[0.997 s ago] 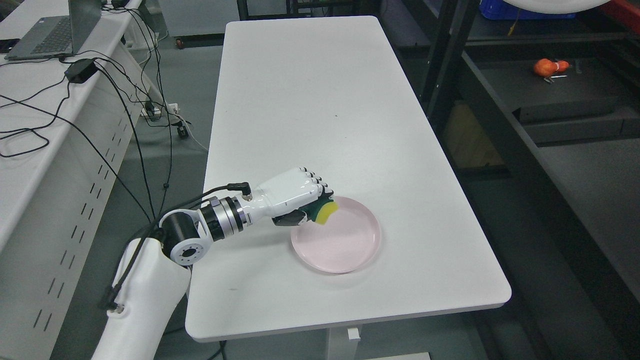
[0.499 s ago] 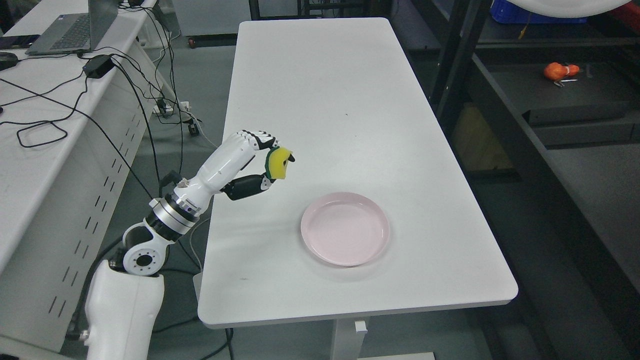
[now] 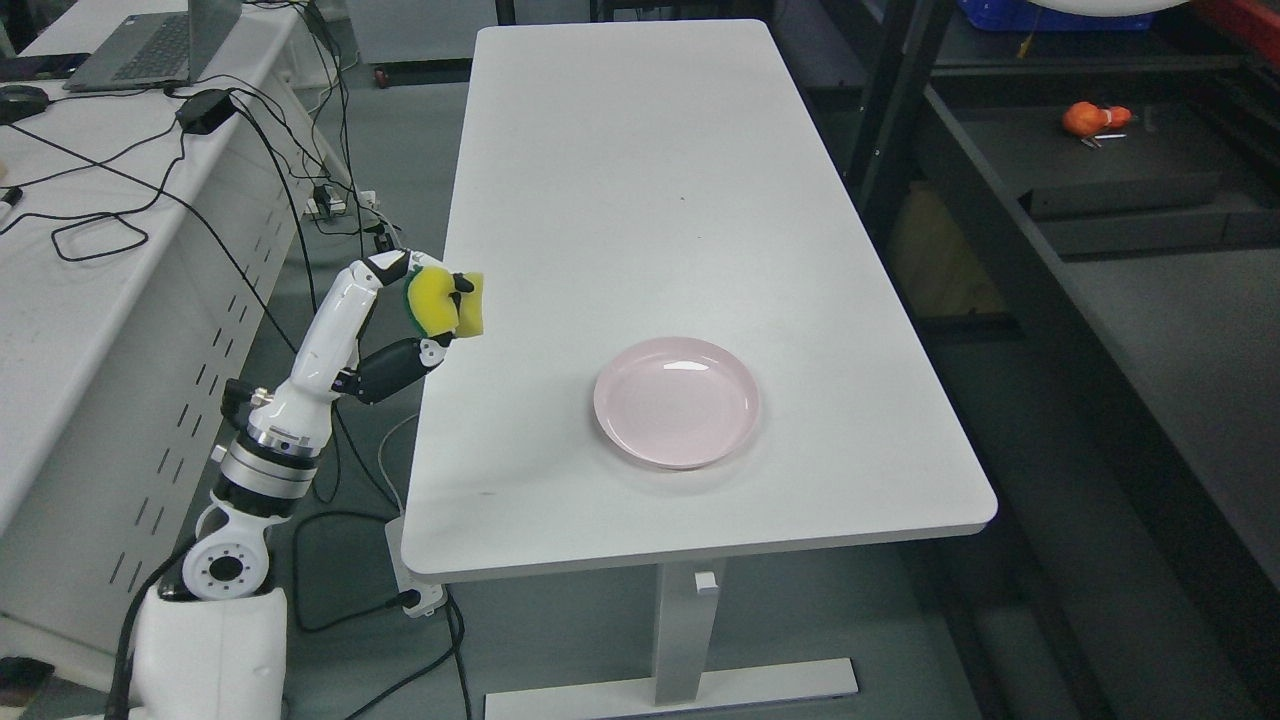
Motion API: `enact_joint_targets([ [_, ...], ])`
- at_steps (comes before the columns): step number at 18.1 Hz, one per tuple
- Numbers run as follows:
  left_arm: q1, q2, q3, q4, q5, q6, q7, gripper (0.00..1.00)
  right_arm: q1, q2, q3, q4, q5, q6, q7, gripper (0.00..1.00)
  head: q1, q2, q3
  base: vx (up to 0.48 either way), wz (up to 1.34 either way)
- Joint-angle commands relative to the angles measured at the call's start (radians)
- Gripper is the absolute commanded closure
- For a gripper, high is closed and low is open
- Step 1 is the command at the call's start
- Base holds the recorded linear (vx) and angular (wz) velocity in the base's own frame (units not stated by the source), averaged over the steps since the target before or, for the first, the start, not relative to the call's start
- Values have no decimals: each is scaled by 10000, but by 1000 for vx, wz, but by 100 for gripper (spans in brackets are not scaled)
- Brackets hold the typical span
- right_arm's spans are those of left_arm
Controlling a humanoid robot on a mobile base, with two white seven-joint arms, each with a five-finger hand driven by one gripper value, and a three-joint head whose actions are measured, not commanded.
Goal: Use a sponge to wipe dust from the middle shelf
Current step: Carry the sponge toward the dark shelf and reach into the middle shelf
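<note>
The left hand (image 3: 385,320) grips the sponge (image 3: 447,304) between curled fingers and thumb, raised over the left edge of the table (image 3: 640,190). The sponge is a soft yellow block with a green scouring back. A smooth, round pink plate (image 3: 677,402) sits empty, well apart.

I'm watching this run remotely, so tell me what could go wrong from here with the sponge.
1. The left robot hand pinches the sponge by few fingers; it may slip and drop off the white table's left edge.
2. Swinging toward the dark shelf, the arm might clip the pink plate.
</note>
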State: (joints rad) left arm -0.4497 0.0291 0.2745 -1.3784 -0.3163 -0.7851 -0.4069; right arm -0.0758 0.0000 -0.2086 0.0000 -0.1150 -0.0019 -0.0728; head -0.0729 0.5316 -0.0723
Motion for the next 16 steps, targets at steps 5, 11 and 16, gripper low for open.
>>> enact_joint_targets([
  [5, 79, -15, 937, -160, 356, -3, -27, 99, -9, -175, 0, -175, 0, 725, 7, 0, 0, 0, 0, -129, -291],
  [11, 140, 474, -394, 744, 1273, -3, 461, 99, -9, -175, 0, -175, 0, 725, 7, 0, 0, 0, 0, -216, -255],
  [16, 96, 2239, -3951, 593, 3560, 1255, 2396, 99, -9, -175, 0, -175, 0, 740, -9, 0, 0, 0, 0, -282, -283],
])
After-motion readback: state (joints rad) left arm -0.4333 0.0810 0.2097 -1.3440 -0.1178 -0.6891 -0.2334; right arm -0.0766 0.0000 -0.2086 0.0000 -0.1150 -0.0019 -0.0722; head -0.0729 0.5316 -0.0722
